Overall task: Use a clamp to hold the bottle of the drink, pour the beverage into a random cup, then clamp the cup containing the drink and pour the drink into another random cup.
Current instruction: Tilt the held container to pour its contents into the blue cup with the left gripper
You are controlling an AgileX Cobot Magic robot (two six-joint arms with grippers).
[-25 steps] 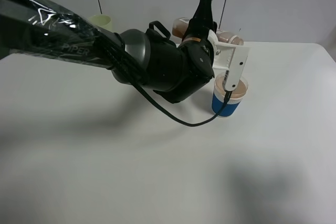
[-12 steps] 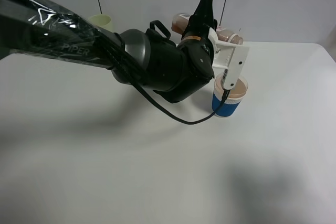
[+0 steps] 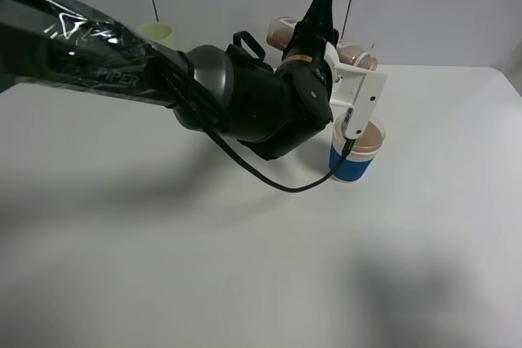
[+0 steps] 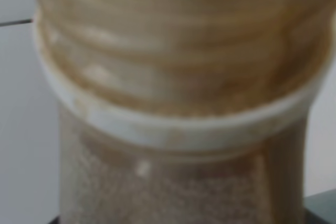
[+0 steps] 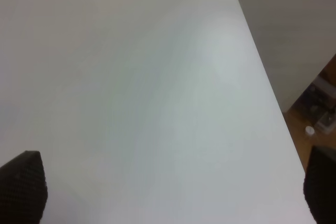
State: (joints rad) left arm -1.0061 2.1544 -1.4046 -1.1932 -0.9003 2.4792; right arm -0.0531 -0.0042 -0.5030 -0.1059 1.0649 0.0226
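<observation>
My left gripper (image 3: 314,32) is shut on the bottle of the drink (image 3: 356,57), which lies tipped nearly level above the table's back. Its ends show on both sides of the black fingers (image 3: 321,7). Below its right end stands the random cup (image 3: 352,159), blue-sleeved with a white band, holding brown beverage (image 3: 366,134). In the left wrist view the bottle's threaded neck (image 4: 173,77), stained brown, fills the picture. My right gripper (image 5: 173,192) is open over bare white table, its dark fingertips (image 5: 23,184) far apart. It does not show in the exterior high view. The other random cup is the pale yellow-green one at the back left.
The pale yellow-green cup (image 3: 157,34) stands at the back left, behind the left arm (image 3: 122,63). The arm's black cable (image 3: 277,185) hangs down near the blue cup. In the right wrist view the table's edge (image 5: 265,85) runs close by, with floor beyond it.
The bottle's left end has risen slightly in the left gripper. The gripper and its cable have shifted slightly too; otherwise nothing has visibly moved.
</observation>
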